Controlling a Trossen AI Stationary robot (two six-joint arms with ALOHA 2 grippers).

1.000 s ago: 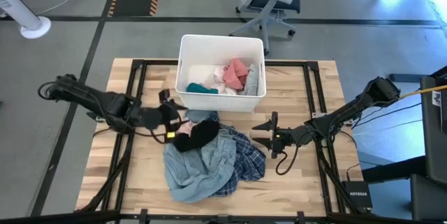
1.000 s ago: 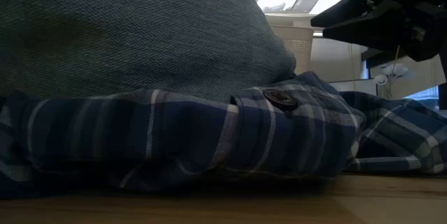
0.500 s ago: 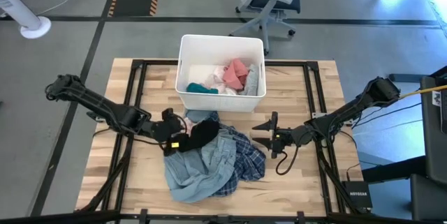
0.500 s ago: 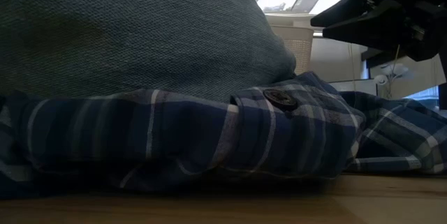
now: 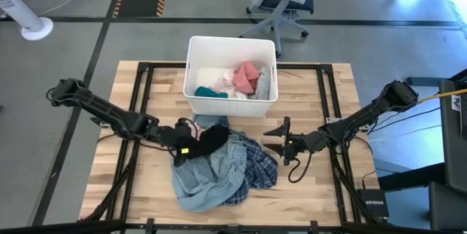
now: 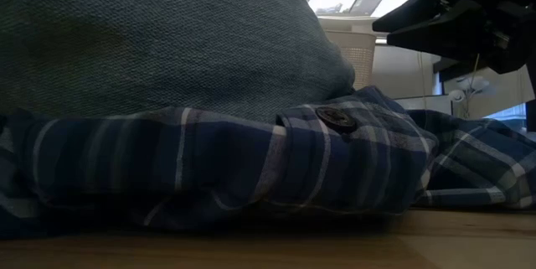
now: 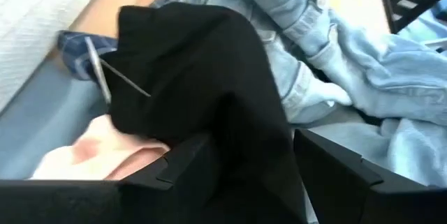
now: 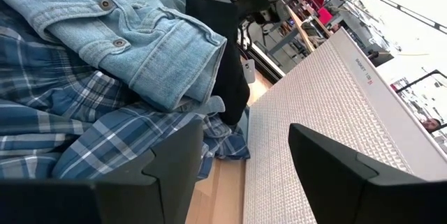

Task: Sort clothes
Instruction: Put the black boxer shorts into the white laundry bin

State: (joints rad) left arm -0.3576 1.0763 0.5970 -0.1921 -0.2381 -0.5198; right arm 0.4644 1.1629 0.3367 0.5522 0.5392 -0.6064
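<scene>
A black garment (image 5: 210, 139) lies on top of the pile on the table, over a light-blue denim shirt (image 5: 208, 179) and a navy plaid shirt (image 5: 255, 172). A salmon-pink piece (image 7: 91, 154) shows under the black garment's edge. My left gripper (image 5: 186, 145) is open at the black garment's left side, with black cloth (image 7: 209, 77) between its fingers. My right gripper (image 5: 271, 139) is open and empty, just right of the plaid shirt. The white bin (image 5: 191, 73) holds pink (image 5: 246, 77), teal (image 5: 208, 92), white and grey garments. My left gripper (image 7: 251, 144) comes in slanting downward from the table's left, and a fold of the black garment (image 7: 244, 168) fills the gap between its open fingers. I cannot tell whether the fingers touch the cloth. The garment lies on the pile, not lifted.
The bin's wall (image 8: 314, 112) stands just beyond the pile on its far side. The denim shirt (image 6: 151, 34) and plaid shirt (image 6: 251, 160) fill the low view. Bare wood lies left of the pile (image 5: 139, 176) and right of it (image 5: 314, 183).
My left gripper has moved toward the table's near edge and a little to the right, from beside the bin's front corner into the left side of the black garment. The pile has kept its shape.
</scene>
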